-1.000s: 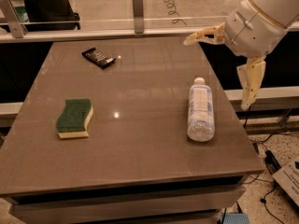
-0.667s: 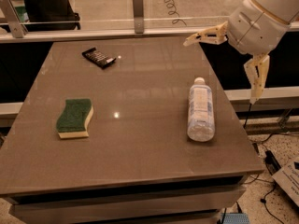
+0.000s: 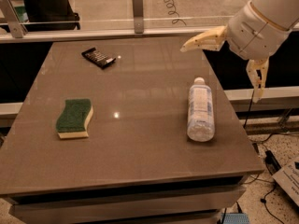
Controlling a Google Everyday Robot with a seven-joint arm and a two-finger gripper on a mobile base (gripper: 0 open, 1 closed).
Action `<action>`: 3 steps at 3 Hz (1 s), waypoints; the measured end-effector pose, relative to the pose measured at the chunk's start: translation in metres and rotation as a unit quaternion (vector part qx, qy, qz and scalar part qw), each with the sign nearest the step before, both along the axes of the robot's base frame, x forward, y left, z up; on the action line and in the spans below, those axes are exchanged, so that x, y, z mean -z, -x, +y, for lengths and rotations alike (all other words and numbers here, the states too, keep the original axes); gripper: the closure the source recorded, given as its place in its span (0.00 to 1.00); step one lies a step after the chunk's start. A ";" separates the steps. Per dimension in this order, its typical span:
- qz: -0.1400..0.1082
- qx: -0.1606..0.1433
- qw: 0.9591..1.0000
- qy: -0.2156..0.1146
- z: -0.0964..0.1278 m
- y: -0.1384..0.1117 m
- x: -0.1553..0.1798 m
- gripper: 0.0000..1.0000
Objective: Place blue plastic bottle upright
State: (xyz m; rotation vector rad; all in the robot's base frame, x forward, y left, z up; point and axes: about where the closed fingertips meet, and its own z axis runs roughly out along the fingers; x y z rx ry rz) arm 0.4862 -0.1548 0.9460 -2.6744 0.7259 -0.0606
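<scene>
Blue plastic bottle [image 3: 201,110] lying flat on the tabletop's [image 3: 140,87] right side.
The gripper [image 3: 219,73] hovers beyond its cap, spread wide and empty, probably to straddle the bottle.

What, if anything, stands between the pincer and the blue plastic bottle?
Nothing visible does. The pincer hangs open over the far right edge of the table; the blue plastic bottle lies on its side just nearer the camera. The green sponge and the dark packet sit to the left.
</scene>
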 end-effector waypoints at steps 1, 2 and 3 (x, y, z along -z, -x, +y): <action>-0.007 -0.003 1.000 0.001 0.003 -0.002 -0.001 0.00; -0.030 -0.035 0.998 0.035 0.007 -0.004 0.010 0.00; -0.063 -0.085 0.991 0.080 0.011 -0.006 0.024 0.00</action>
